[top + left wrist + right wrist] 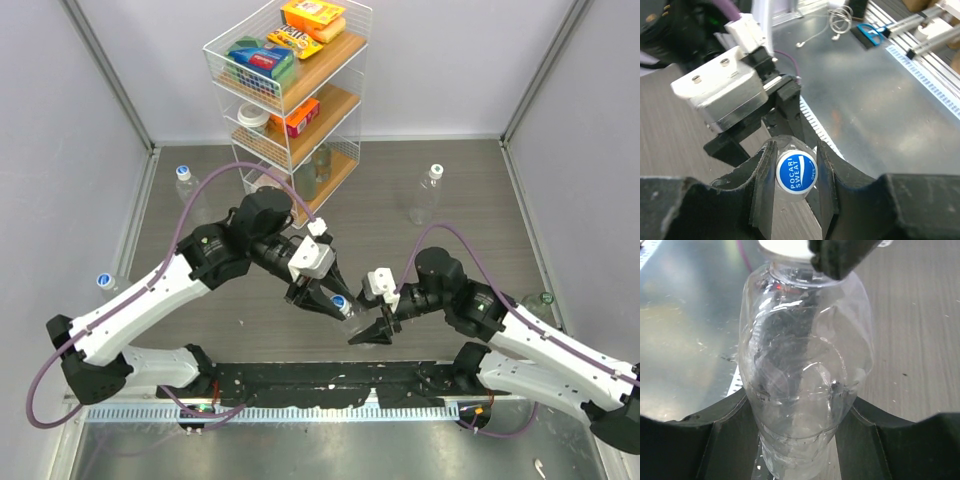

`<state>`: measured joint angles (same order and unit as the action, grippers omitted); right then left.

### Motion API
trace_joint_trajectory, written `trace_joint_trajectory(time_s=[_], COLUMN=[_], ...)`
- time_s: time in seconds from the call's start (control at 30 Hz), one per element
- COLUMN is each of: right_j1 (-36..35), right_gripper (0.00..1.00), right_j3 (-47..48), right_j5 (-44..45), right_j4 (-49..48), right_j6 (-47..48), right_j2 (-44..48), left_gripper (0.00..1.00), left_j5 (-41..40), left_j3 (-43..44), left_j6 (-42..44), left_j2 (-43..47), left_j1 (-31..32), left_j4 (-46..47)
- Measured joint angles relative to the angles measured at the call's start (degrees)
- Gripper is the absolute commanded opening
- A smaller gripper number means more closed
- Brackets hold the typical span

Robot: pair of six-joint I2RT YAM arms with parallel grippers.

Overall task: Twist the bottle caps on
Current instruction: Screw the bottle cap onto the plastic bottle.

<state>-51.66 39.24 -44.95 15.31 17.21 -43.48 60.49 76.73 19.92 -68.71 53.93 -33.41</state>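
Item: small round white plastic cap with blue printed top [796,173], pinched in the narrow-set left tool [330,305], seated at the neck of the clear ribbed plastic bottle [805,355] that the right tool [370,332] clamps, both aloft near the front edge of the grey bench [450,270]. Likely hazards: a tilted cap cross-threading; the slick bottle turning within its grip. Pose: both arms reach inward, tools meeting tip to tip.
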Motion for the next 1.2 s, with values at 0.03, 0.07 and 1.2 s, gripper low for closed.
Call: trace_joint_trajectory(time_s=[0.03,0.07,1.2], right_j1=[0.02,0.02,-0.37], right_gripper=[0.01,0.01,0.01], right_j3=[0.0,0.0,0.63], right_j5=[-1.46,-3.17,23.45], right_j4=[0.02,0.07,-8.04], right_j6=[0.37,0.87,-2.56], right_j2=[-0.42,-0.9,1.14], left_gripper=[0.06,0.08,0.48], left_j5=[1.9,3.58,-30.86], left_j3=[0.9,1.44,-4.48], left_j6=[2.84,5.25,-25.99], left_j2=[-0.83,-1.4,3.67], left_j1=[0.04,0.09,0.35], left_j4=[-2.21,-3.98,13.88])
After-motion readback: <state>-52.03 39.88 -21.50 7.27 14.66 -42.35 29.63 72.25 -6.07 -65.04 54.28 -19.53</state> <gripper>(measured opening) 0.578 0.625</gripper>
